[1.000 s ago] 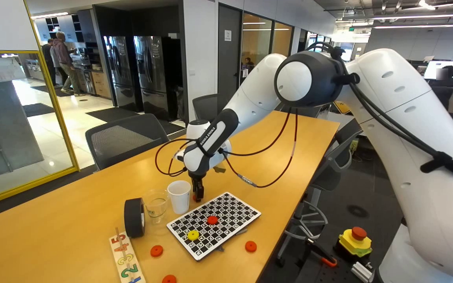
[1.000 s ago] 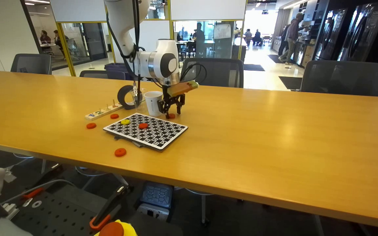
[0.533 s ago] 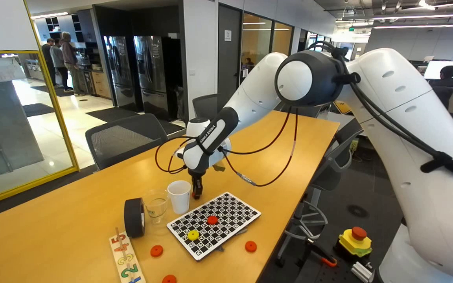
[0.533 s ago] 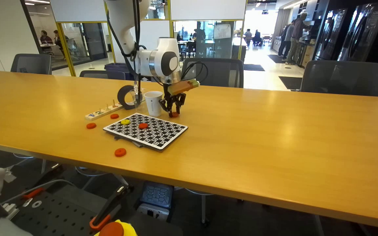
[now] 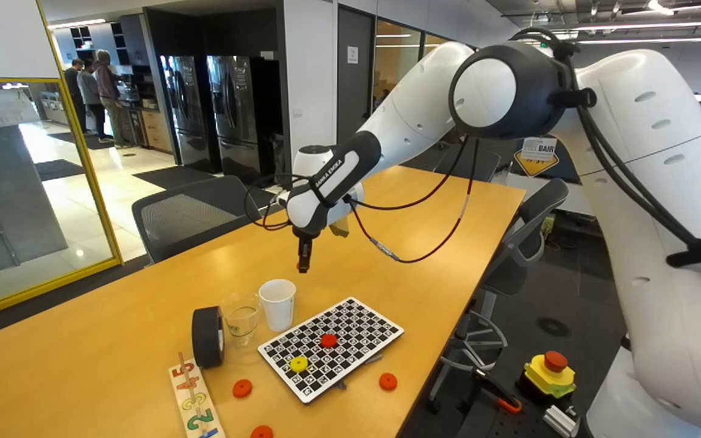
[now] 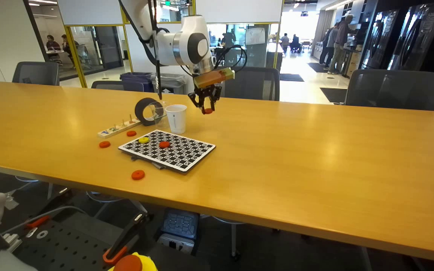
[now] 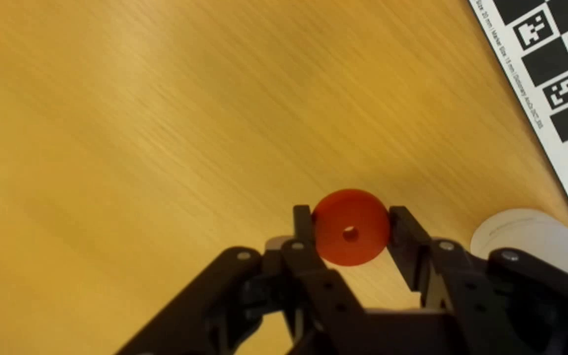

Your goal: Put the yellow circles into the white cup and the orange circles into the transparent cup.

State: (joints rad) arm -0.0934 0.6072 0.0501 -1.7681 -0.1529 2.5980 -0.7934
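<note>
My gripper (image 6: 208,107) is shut on an orange circle (image 7: 350,204), gripped by its edges and held above the table beyond the white cup. The white cup (image 5: 278,307) stands upright, and it also shows in the wrist view (image 7: 530,236); its inside is hidden. The transparent cup (image 5: 241,321) stands beside it, between it and a black ring. A yellow circle (image 5: 299,364) and an orange circle (image 5: 328,340) lie on the checkerboard. More orange circles lie on the table: one (image 5: 242,388) near the number board, one (image 5: 262,432) nearer the front, one (image 5: 388,381) near the edge.
The checkerboard (image 5: 350,319) lies in front of the white cup. A thick black ring (image 5: 205,337) stands upright beside the transparent cup. A wooden number board with pegs (image 6: 117,129) lies beside the ring. Office chairs (image 6: 394,90) stand along the table's far side.
My gripper has closed on the orange circle that lay beyond the white cup and lifted it off the table, moving up and slightly away from the cup. The other discs and cups have not moved.
</note>
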